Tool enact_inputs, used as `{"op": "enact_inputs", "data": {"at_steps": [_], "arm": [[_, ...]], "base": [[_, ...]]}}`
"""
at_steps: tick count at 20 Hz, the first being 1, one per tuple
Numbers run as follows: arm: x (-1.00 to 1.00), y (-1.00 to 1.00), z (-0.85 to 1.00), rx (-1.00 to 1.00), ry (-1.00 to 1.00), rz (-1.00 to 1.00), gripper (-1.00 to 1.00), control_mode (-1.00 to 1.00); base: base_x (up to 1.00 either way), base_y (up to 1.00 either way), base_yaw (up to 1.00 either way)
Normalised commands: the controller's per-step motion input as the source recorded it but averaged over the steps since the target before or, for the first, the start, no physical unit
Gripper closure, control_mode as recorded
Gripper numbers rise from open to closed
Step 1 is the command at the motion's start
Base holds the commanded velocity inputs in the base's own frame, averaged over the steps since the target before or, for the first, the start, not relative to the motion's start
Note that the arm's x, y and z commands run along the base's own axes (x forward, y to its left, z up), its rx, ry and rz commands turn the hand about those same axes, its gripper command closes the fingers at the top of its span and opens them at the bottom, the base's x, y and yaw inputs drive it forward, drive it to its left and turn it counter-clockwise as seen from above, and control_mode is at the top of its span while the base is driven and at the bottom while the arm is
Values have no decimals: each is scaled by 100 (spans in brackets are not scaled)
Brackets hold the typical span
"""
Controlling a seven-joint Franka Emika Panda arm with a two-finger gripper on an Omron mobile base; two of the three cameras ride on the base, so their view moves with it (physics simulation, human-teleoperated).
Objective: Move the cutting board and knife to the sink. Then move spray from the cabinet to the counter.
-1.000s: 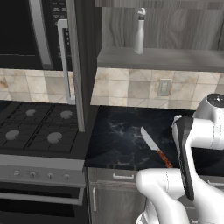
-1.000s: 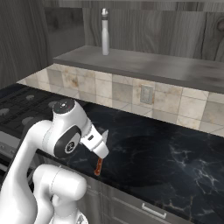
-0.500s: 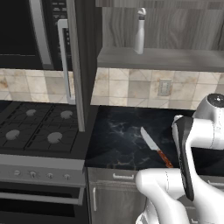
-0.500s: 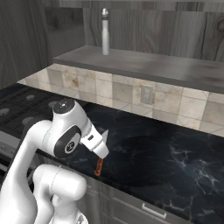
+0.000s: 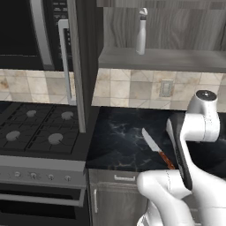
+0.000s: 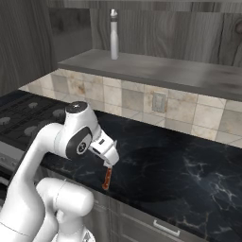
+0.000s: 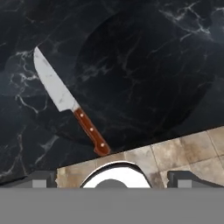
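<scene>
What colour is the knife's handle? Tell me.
Reddish-brown wood, on the knife; clearest in the hand view.

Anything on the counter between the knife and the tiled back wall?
Nothing: in the left base view, bare black counter runs from the knife to the tiled wall. The hand view also shows bare counter around the knife.

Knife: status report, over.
Gripper open, empty, above counter. Knife flat on counter, untouched. Spray on cabinet shelf. Nothing blocking.

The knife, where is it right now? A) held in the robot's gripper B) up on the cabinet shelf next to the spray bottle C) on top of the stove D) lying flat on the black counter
D. The knife lies flat on the black marble counter, apart from the open gripper's fingertips.
</scene>
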Motion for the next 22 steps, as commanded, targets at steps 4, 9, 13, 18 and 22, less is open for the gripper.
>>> {"op": "enact_inputs", "data": {"at_steps": [4,9,13,18,22], "arm": [[37,16,-20,0,35,14,-100,-100],[31,9,-31,0,21,15,-100,-100],[38,0,-37,1,5,11,-100,-100],[24,-3,-39,10,-7,12,-100,-100],[18,1,-43,7,-21,5,-100,-100]], "base": [[0,0,0],[0,0,0],[0,0,0],[0,0,0],[0,0,0]]}}
